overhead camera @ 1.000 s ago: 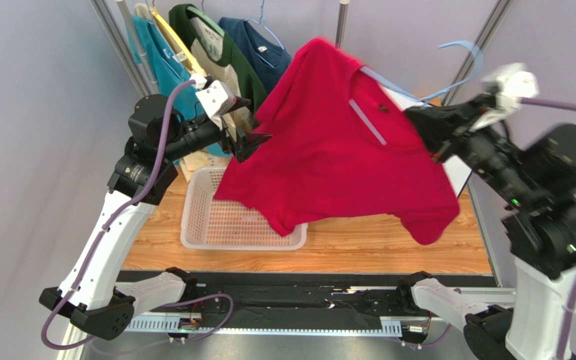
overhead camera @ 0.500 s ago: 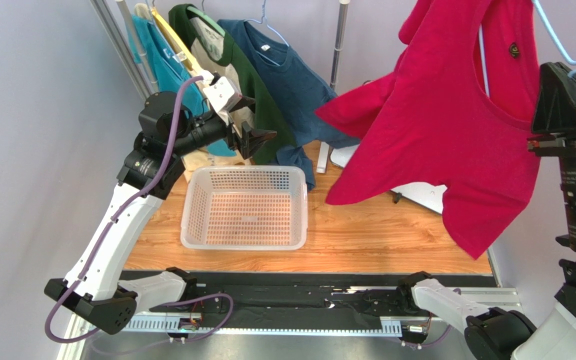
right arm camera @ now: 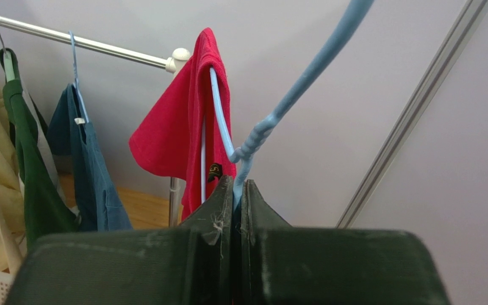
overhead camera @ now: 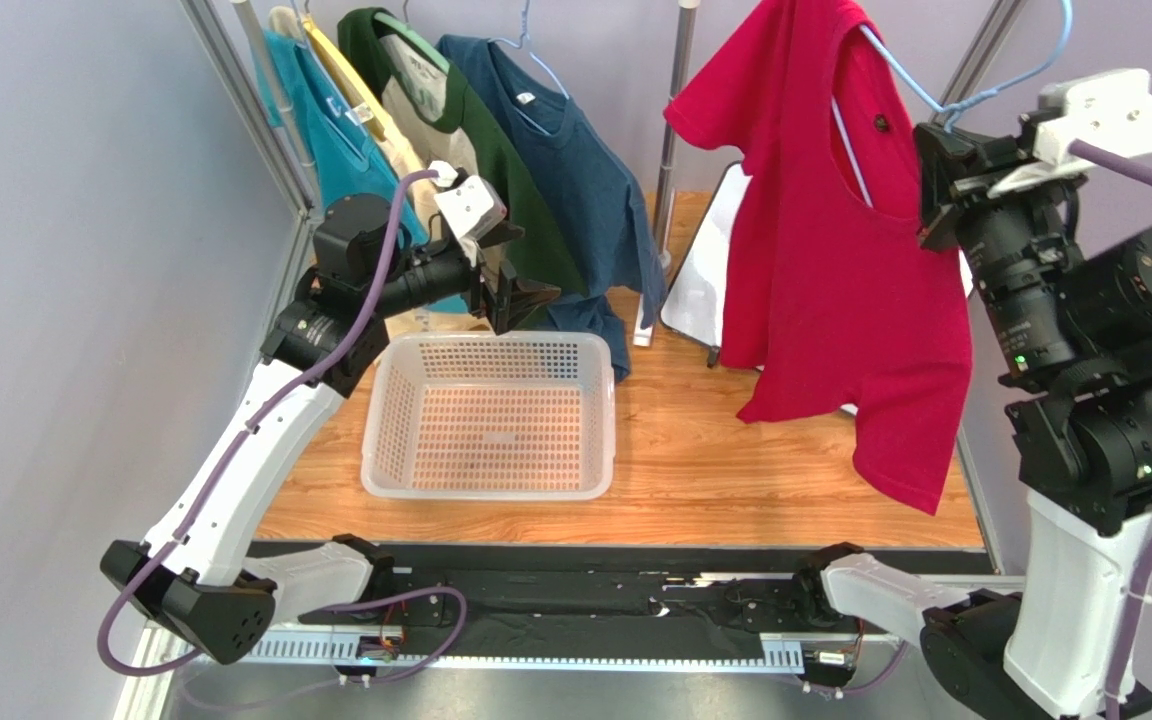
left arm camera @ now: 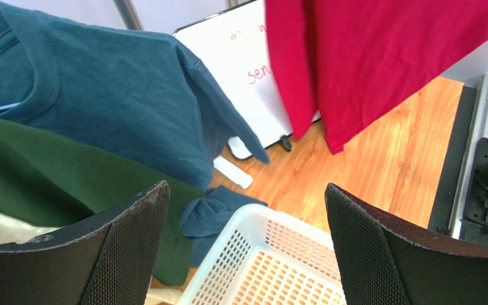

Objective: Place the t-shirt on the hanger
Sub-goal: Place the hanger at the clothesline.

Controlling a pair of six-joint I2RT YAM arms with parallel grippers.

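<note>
Rail, far left: we see a clothes rail (right arm camera: 100, 46) carrying hung shirts, among them a dark green-and-cream shirt (overhead camera: 462, 105) and a navy shirt (overhead camera: 567, 150).
Left hand (overhead camera: 519, 296): spread wide and holding nothing, hovering over the far edge of a white mesh basket (overhead camera: 486, 483) that sits on the wooden surface (overhead camera: 687, 480).
T-shirt (overhead camera: 838, 255): crimson, lifted well above the surface right of centre and draped on the hanger (right arm camera: 310, 71), its body hanging in loose folds. We cannot tell whether both shoulders are seated.
Hanger: thin light-blue wire, passing through the neck opening with its hook uppermost.
Right hand (right arm camera: 237, 190): pressed together, pinching the hanger's twisted neck just below the hook.
Handling: we judge the cloth light, soft and limp, and likely to slide on the thin, springy wire. We would grip the hanger at its neck and the cloth at the collar or a shoulder seam.
</note>
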